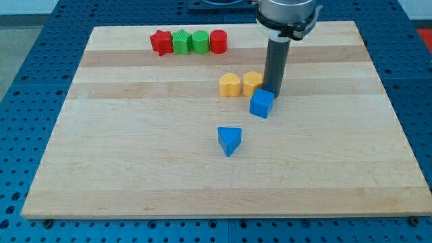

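Observation:
My tip point(273, 94) rests on the wooden board just right of centre, at the upper right edge of a blue cube point(262, 104) and seemingly touching it. Directly to the tip's left stand two yellow blocks side by side: a yellow block point(252, 82) partly hidden by the rod, and a yellow heart-like block point(230, 85). Lower down, towards the view's bottom, a blue triangular block point(229, 140) lies alone.
Along the view's top a row of blocks stands together: a red star point(160, 42), a green block point(181, 42), a green cylinder point(200, 41) and a red cylinder point(218, 41). The board point(135, 162) lies on a blue perforated table.

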Controlling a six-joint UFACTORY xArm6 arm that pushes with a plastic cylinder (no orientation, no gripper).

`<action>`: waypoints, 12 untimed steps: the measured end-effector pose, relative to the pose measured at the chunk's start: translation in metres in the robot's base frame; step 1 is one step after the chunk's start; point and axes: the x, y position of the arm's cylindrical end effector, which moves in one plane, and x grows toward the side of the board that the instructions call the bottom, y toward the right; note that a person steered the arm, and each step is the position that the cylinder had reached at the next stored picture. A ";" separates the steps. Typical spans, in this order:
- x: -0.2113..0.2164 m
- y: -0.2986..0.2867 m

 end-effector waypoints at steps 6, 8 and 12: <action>0.017 -0.057; 0.022 -0.057; 0.019 -0.046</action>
